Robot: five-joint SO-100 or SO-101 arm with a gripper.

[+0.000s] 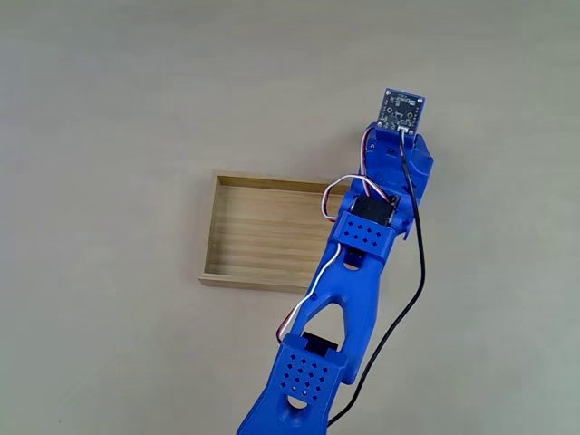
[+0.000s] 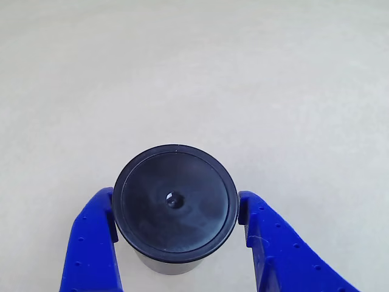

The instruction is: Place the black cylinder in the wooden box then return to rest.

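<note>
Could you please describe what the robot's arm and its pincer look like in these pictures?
The arm is bright blue plastic with perforated plates and black servos. A black cable and red-white wires run along it, and a small blue circuit board sits at its tip. The pincer has two blue fingers with dimpled surfaces.

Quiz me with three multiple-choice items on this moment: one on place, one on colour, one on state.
1. Where is the black cylinder?
A. Inside the wooden box
B. On the table between the fingers
C. On top of the arm

2. What colour are the fingers?
A. Blue
B. Red
C. White

3. What does the wooden box hold?
A. The cylinder
B. Two cylinders
C. Nothing on its visible floor

Answers: 1 B, the other view shows a finger flanking each side of it on the table. 2 A, both are blue. 3 C, the fixed view shows bare planks.
</note>
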